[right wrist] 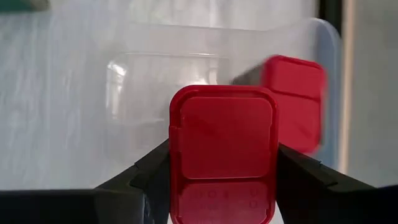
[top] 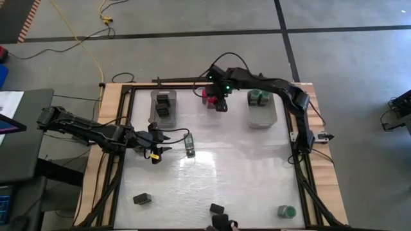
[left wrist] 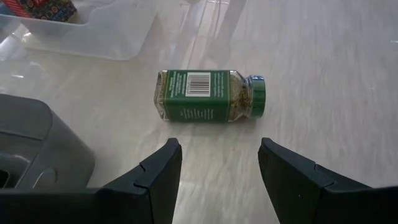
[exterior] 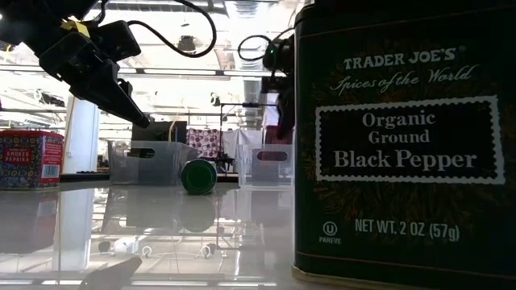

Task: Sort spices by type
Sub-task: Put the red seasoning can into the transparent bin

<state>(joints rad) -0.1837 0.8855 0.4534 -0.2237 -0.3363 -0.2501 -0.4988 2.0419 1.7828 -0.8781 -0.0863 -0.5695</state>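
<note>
- My right gripper (right wrist: 222, 163) squeezes a red spice box (right wrist: 222, 146) over the middle bin (right wrist: 205, 74).
- My left gripper (left wrist: 219, 163) is open, just beside a green-lidded jar (left wrist: 208, 95) lying on the table (top: 237, 173).

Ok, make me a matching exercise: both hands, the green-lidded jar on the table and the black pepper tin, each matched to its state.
Things:
1. left hand
2. right hand
3. green-lidded jar
4. black pepper tin

States:
A. shut on a red box
B. lying on its side on the table
C. open and empty, the jar just ahead of it
D. standing upright, nearest the low camera

Pairs: 1-C, 2-A, 3-B, 4-D
</note>
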